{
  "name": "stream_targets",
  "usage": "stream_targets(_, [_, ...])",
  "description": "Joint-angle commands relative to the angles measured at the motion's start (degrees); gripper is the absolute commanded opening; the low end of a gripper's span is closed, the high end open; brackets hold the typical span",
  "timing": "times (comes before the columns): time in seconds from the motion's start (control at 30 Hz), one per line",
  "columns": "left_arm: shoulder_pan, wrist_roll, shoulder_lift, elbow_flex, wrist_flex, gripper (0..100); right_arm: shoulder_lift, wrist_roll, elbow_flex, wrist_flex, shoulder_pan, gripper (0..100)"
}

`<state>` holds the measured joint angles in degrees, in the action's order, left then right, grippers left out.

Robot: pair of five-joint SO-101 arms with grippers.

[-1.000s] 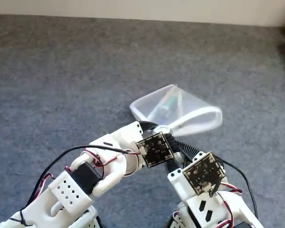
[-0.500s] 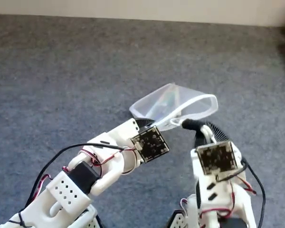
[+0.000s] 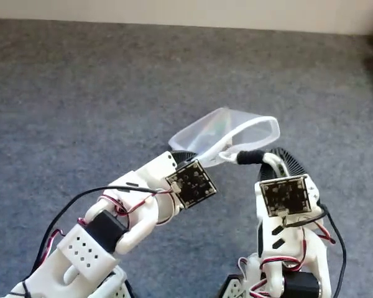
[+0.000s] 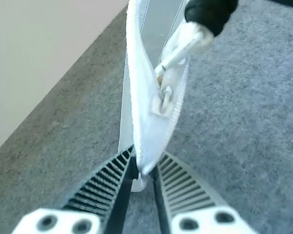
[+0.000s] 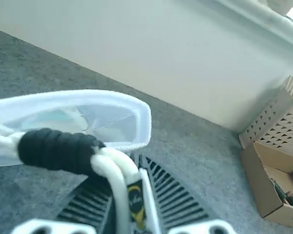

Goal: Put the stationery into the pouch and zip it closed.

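While the left gripper (image 4: 141, 171) is pinching the pouch (image 3: 230, 131) mid-frame, the right gripper (image 5: 128, 187) is clamping its (black-wrapped) zipper cord (image 5: 58, 147).

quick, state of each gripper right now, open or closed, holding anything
left gripper: closed, clamping the edge of the pouch
right gripper: closed, holding the zipper pull cord

Translucent white pouch (image 3: 202, 135), mouth open, greenish stationery (image 3: 220, 128) dimly visible inside
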<state>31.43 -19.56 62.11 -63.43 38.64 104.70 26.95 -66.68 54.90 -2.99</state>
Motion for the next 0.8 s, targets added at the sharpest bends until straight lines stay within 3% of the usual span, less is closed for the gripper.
stream_targets(0.0, [-2.8,-1.0,8.0,0.4,6.2,0,0.0,0.6,-0.7,-3.3,-2.9,0.4])
stream_targets(0.5, [-2.9,-3.1,30.8,-5.5,21.4,0,0.0,2.9,-1.7,-4.4,-3.3,0.4])
stream_targets(0.77, [-2.9,-3.3,38.9,-5.5,28.2,0,-0.1,2.9,-1.9,-6.5,-8.0,0.4])
